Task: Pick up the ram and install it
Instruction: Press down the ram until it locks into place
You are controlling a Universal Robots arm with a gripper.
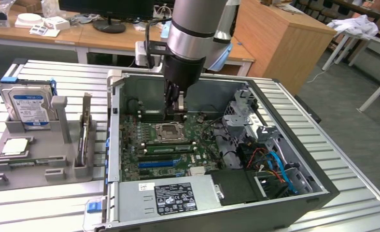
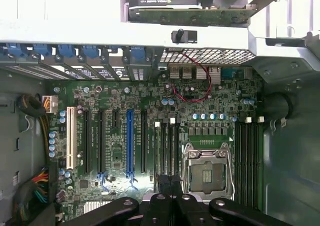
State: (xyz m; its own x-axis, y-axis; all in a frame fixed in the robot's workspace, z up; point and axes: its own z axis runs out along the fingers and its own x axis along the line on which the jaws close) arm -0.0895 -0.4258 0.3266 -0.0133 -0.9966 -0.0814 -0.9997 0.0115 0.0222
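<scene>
My gripper (image 1: 175, 112) hangs inside the open computer case, high above the motherboard (image 1: 147, 137) on the near side of the CPU socket (image 1: 170, 130). Its dark fingertips (image 2: 169, 178) are shut, and I can make out nothing between them. In the wrist view they hover over the black memory slots (image 2: 167, 146) beside the socket (image 2: 206, 173). A long narrow green stick with dark chips, the ram (image 1: 167, 148), lies along the slots on the near side of the socket. A similar thin green strip (image 1: 25, 164) rests in the grey tray.
The grey tray (image 1: 41, 176) at the exterior view's left holds a blue-labelled hard drive (image 1: 27, 104), a square chip (image 1: 16, 146) and an upright board (image 1: 85, 133). Case walls (image 1: 116, 125), a drive cage (image 1: 245, 113), cables (image 1: 274, 166) and the power supply (image 1: 174, 195) hem in the motherboard.
</scene>
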